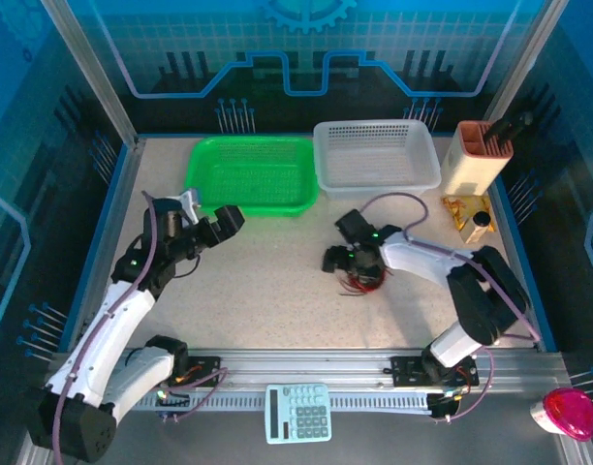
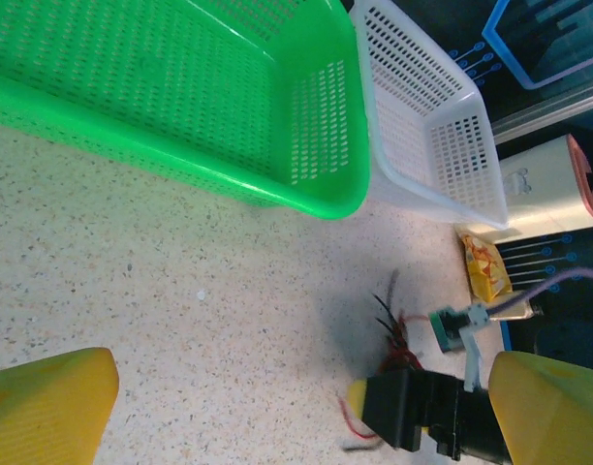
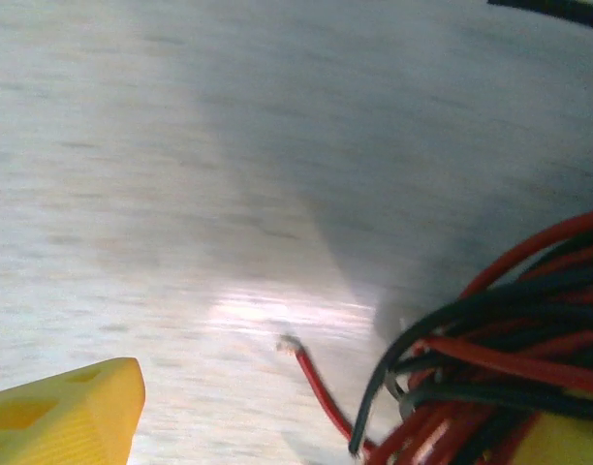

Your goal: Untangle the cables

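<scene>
The cables (image 1: 364,283) are a tangled bunch of thin red and black wires on the speckled table right of centre. My right gripper (image 1: 358,263) hangs low right over them. In the right wrist view its jaws stand wide apart: the bundle (image 3: 500,363) lies against the right finger, and a loose red end (image 3: 311,373) runs out into the gap. The right gripper (image 3: 316,441) is open. My left gripper (image 1: 217,225) is open well to the left, in front of the green basket. In the left wrist view it (image 2: 296,417) has nothing between its yellow fingertips (image 2: 45,407), and the wires (image 2: 393,334) show farther off.
A green basket (image 1: 248,174) and a white basket (image 1: 374,155) stand side by side at the back. A beige holder (image 1: 476,155) and a snack packet (image 1: 468,213) sit at the back right. A calculator (image 1: 297,412) lies on the near rail, a pink object (image 1: 568,412) at the near right.
</scene>
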`<state>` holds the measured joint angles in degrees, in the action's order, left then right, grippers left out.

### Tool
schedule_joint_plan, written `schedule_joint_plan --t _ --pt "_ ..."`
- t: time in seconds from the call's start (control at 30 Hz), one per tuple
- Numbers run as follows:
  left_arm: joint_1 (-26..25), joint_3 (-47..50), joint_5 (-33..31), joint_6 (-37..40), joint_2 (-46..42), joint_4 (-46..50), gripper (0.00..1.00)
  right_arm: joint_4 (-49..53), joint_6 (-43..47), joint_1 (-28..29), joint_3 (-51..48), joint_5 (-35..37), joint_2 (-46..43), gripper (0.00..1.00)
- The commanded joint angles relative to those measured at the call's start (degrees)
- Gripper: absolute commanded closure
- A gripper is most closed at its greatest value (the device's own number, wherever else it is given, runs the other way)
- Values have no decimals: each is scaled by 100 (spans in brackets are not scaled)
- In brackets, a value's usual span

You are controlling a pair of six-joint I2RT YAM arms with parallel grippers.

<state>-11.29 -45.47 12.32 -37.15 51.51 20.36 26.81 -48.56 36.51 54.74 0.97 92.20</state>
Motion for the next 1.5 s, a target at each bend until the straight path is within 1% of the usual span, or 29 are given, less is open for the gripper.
schedule_joint_plan --t 0.0,0.13,0.23,0.37,0.43,0.57,0.73,0.83,0.97,1.07,1.13,1.23,1.47 --pt "-75 -92 -12 29 250 -330 1 -544 -93 311 740 -361 551 13" --pt "-166 -248 -26 8 685 -370 1 -1015 -94 402 1181 -813 1017 16" --pt "-278 -292 -146 -68 892 -486 1 -1226 -75 402 1210 -912 873 16" --pt "-405 -303 -214 -200 1213 -846 1 -1064 58 343 1065 -677 361 16" --pt "-495 -397 -210 -219 1492 -971 1 -873 155 253 891 -450 -36 16" --pt "-733 -606 -266 -222 2053 -1234 1 -481 367 -84 539 -206 -754 16" --pt "-1222 -772 -619 -408 2672 -1839 1 30 950 -634 355 -104 -1343 14" --pt "-1543 -852 -920 -535 3041 -2168 1 199 1226 -796 340 41 -1538 9" --pt "-1885 -889 -1302 -815 3518 -2765 1 90 1155 -1203 133 -222 -1744 0" --pt "-2020 -998 -1479 -999 3859 -3132 1 -455 873 -1518 -266 -608 -1997 0" --pt "-2078 -1071 -1651 -1048 4040 -3295 1 -644 866 -1639 -401 -683 -2120 0" --pt "-2095 -1154 -1863 -1085 4260 -3569 1 -551 754 -1673 -477 -300 -2243 0" --pt "-2047 -1594 -2391 -670 4650 -3606 1 -852 1307 -1702 -780 -996 -2383 0"
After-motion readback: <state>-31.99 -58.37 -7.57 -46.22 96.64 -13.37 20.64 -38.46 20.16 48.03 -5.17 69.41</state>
